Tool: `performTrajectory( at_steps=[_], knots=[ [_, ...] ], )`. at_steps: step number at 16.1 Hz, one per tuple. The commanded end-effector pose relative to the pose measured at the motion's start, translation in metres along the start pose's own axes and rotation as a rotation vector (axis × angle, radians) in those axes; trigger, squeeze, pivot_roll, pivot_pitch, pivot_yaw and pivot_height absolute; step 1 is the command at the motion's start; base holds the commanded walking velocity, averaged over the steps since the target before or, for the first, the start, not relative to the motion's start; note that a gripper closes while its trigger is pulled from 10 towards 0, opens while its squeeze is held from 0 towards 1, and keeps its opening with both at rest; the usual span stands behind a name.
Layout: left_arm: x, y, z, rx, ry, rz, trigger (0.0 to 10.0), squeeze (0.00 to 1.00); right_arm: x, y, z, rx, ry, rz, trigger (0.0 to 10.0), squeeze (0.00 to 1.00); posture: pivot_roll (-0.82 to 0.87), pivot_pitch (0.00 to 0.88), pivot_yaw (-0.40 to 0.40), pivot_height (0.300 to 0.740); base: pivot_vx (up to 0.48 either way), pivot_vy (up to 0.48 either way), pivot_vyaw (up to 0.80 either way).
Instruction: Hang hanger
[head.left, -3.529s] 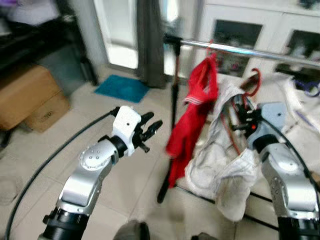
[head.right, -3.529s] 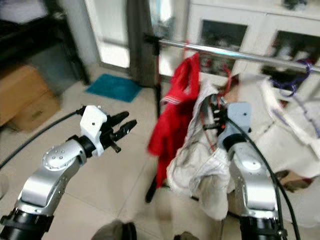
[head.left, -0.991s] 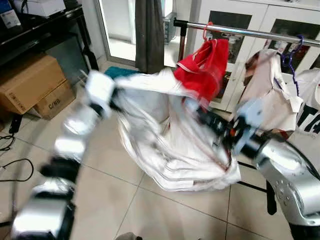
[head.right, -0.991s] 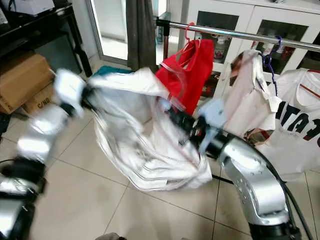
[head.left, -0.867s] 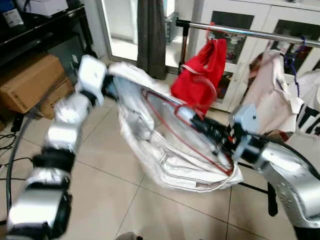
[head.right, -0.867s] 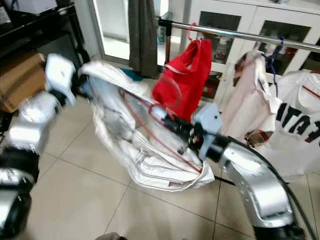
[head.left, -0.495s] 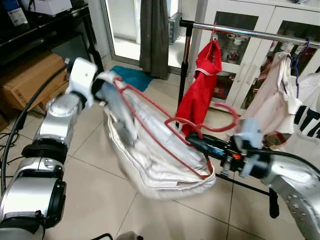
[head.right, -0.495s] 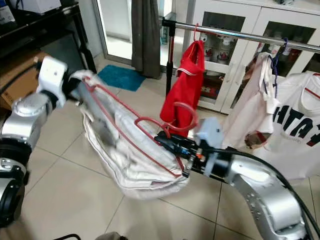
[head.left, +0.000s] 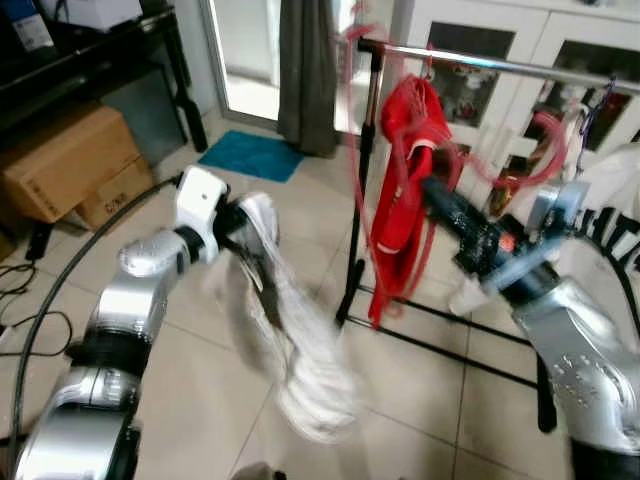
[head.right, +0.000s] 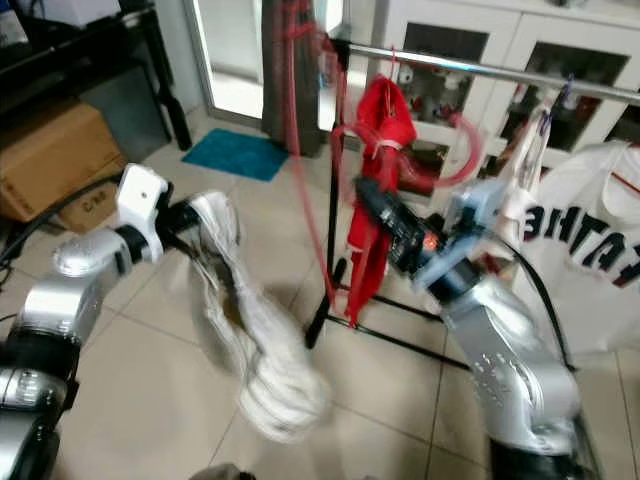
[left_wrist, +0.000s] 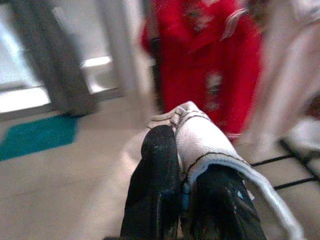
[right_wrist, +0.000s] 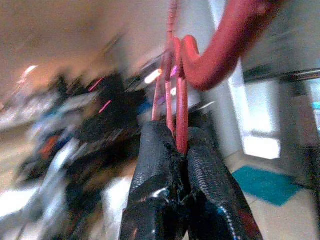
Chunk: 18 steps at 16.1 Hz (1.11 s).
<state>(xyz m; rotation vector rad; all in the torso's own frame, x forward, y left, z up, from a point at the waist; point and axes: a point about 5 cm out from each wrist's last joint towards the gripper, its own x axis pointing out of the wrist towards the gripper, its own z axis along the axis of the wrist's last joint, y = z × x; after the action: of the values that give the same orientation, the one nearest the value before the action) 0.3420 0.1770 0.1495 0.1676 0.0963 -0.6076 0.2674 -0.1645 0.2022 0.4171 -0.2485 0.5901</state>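
Observation:
My right gripper (head.left: 432, 192) is shut on the neck of a red wire hanger (right_wrist: 177, 100), held up in front of the metal rail (head.left: 480, 62). The hanger is motion-blurred; its hook (head.left: 545, 135) curls near the rail. My left gripper (head.left: 243, 215) is shut on a white garment (head.left: 305, 370), which droops from it toward the floor, off the hanger. In the left wrist view both fingers (left_wrist: 160, 165) pinch a white hem (left_wrist: 200, 135). A red shirt (head.left: 405, 180) hangs on the rail between the two grippers.
A white printed shirt (head.right: 570, 250) hangs further right on the rail. The rack's upright and floor bars (head.left: 440, 340) stand ahead. Cardboard boxes (head.left: 65, 170) and a black shelf are at left, with a teal mat (head.left: 250, 155), dark curtain (head.left: 308, 70) and glass-door cabinet (head.left: 470, 100) behind.
The white garment has slipped off the red hanger and now hangs from my left gripper alone. My right gripper has swung the bare hanger up toward the rail.

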Motion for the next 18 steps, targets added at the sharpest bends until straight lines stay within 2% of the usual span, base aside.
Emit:
performTrajectory(
  at_steps=[1, 2, 3, 4, 5, 6, 7, 9, 10, 11, 13, 14, 16, 17, 18],
  knots=[
    [0.003, -0.017, 0.035, 0.024, -0.141, -0.086, 0.0, 0.0, 0.001, -0.01, 0.005, 0.019, -0.055, -0.107, 0.0, 0.0, -0.04, 0.0, 0.025, 0.74, 0.0, 0.0, 0.0],
    [0.003, -0.038, 0.04, -0.005, -0.186, -0.12, 0.0, 0.0, 0.0, -0.018, 0.002, -0.046, -0.025, -0.207, 0.0, 0.0, -0.04, 0.0, 0.019, 0.74, 0.0, 0.0, 0.0],
    [0.003, -0.051, 0.041, -0.025, -0.208, -0.127, 0.0, 0.0, -0.002, -0.022, -0.002, -0.1, 0.014, -0.265, 1.5, 0.0, -0.04, 0.0, 0.017, 0.74, 0.0, 0.0, 0.0],
    [0.003, -0.057, 0.04, -0.036, -0.216, -0.118, 0.0, 0.0, -0.003, -0.024, -0.006, -0.143, 0.06, -0.306, 10.0, 0.0, -0.04, 0.0, 0.015, 0.74, 0.0, 0.0, 0.0],
    [0.006, -0.068, 0.029, -0.062, -0.201, -0.059, 4.9, 0.0, -0.004, -0.02, -0.012, -0.193, 0.106, -0.307, 10.0, 0.0, -0.05, 0.0, 0.012, 0.74, 0.0, 0.0, 0.0],
    [0.005, -0.076, 0.016, -0.046, -0.149, -0.04, 8.9, 0.0, -0.005, -0.016, -0.021, -0.22, 0.157, -0.326, 10.0, 0.0, -0.05, 0.005, 0.012, 0.74, 0.0, 0.0, 0.0],
    [0.001, -0.08, 0.008, -0.039, -0.114, -0.032, 10.0, 0.0, -0.006, -0.016, -0.025, -0.223, 0.153, -0.375, 10.0, 0.0, -0.06, 0.006, 0.011, 0.74, 0.0, 0.0, 0.0],
    [-0.004, -0.077, 0.001, -0.03, -0.075, -0.002, 10.0, 0.0, -0.01, -0.021, -0.031, -0.246, 0.163, -0.458, 10.0, 0.0, -0.06, 0.006, 0.011, 0.74, 0.0, 0.0, -0.8],
    [-0.011, -0.067, -0.001, -0.046, -0.06, 0.056, 10.0, 0.0, -0.016, -0.025, -0.038, -0.283, 0.212, -0.472, 10.0, 0.0, -0.06, 0.01, 0.007, 0.74, 0.0, 0.0, -0.8],
    [-0.012, -0.064, 0.0, -0.048, -0.06, 0.072, 10.0, 0.0, -0.017, -0.025, -0.038, -0.286, 0.21, -0.478, 10.0, 0.0, -0.06, 0.008, 0.006, 0.74, 0.0, 0.0, -0.8],
    [-0.017, -0.052, -0.001, -0.038, -0.046, 0.142, 10.0, 0.0, -0.024, -0.035, -0.038, -0.237, 0.211, -0.582, 10.0, 0.0, -0.06, 0.005, 0.006, 0.74, 0.0, 0.0, -0.8],
    [-0.019, -0.047, 0.0, -0.033, -0.047, 0.169, 10.0, 0.0, -0.026, -0.039, -0.037, -0.186, 0.168, -0.626, 10.0, 0.0, -0.05, 0.004, 0.003, 0.74, 0.0, 0.0, -0.8],
    [-0.022, -0.042, 0.0, -0.033, -0.044, 0.196, 10.0, 0.0, -0.024, -0.038, -0.039, -0.153, 0.161, -0.635, 10.0, 0.0, -0.05, 0.003, 0.001, 0.74, 0.0, 0.0, -0.8],
    [-0.023, -0.041, 0.001, -0.036, -0.044, 0.205, 10.0, 0.0, -0.023, -0.038, -0.039, -0.167, 0.17, -0.642, 10.0, 0.0, -0.05, 0.001, -0.001, 0.74, 0.0, 0.0, -0.8],
    [-0.024, -0.039, 0.001, -0.046, -0.045, 0.224, 10.0, 0.0, -0.022, -0.038, -0.04, -0.233, 0.185, -0.646, 10.0, 0.0, -0.05, 0.001, -0.001, 0.74, 0.0, 0.0, -0.8]
  ],
)
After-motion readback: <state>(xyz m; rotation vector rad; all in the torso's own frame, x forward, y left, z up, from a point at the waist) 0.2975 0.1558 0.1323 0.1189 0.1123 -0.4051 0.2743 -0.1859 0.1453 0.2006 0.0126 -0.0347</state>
